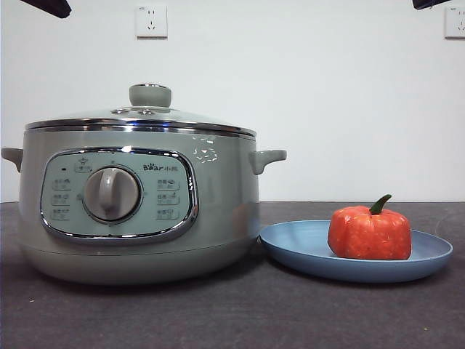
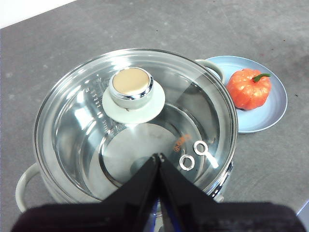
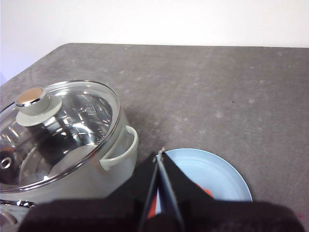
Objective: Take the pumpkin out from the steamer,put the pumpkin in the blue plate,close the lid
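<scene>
While glass lid [image 1: 142, 116] caps steamer [image 1: 138, 211], squat pumpkin [image 1: 369, 233], shallow matte blue plate [image 1: 305, 251]

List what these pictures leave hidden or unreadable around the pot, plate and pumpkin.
- Pumpkin, right wrist view: almost all hidden behind the right pincer.
- Blue plate, same view: near part cut off by the edge.
- Steamer panel, front view: button labels too small to read.
- Steamer, left wrist view: front hidden below the left pincer.
- Lid: near rim partly hidden behind the left pincer in the left wrist view.

steamer [image 1: 138, 211] touches blue plate [image 1: 356, 254] – no gap | above both – open air
</scene>
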